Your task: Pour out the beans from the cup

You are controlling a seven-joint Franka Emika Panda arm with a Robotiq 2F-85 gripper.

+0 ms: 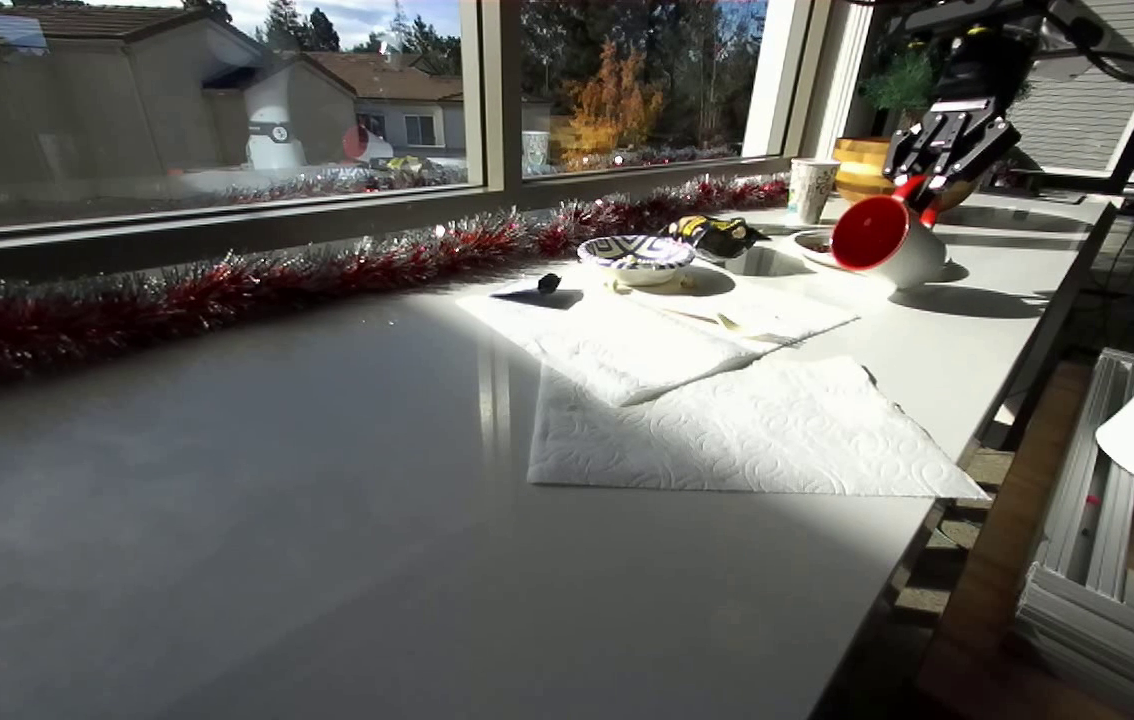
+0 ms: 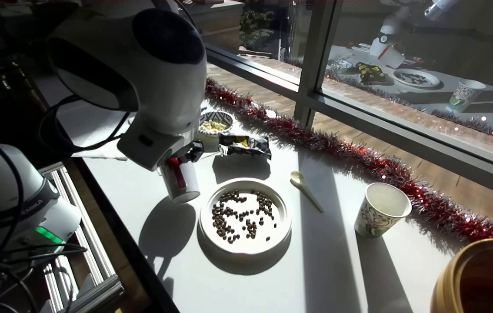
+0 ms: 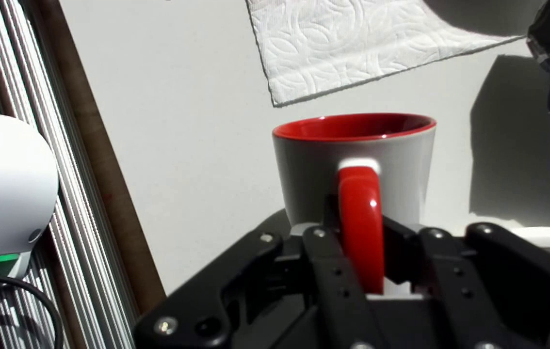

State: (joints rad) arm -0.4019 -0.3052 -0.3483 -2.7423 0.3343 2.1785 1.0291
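My gripper [image 3: 361,228] is shut on the red handle [image 3: 360,208] of the cup [image 3: 304,169], with one finger on each side of it. White outside and red inside, the cup [image 2: 183,182] hangs tilted over the table, its base facing the plate side. In an exterior view the mouth of the cup [image 1: 872,232] faces the camera, and only red shows inside; its deeper part is hidden in the wrist view. Dark beans [image 2: 251,229] lie scattered on a white plate [image 2: 288,217] beside the cup.
Around the plate are a pale spoon [image 2: 305,191], a paper cup [image 2: 383,211], a black packet [image 2: 246,148] and a patterned bowl [image 2: 229,118]. A wide yellow-brown bowl [image 2: 442,282] stands at the corner. Paper towels [image 1: 727,430] cover part of the table; tinsel [image 2: 338,141] lines the window.
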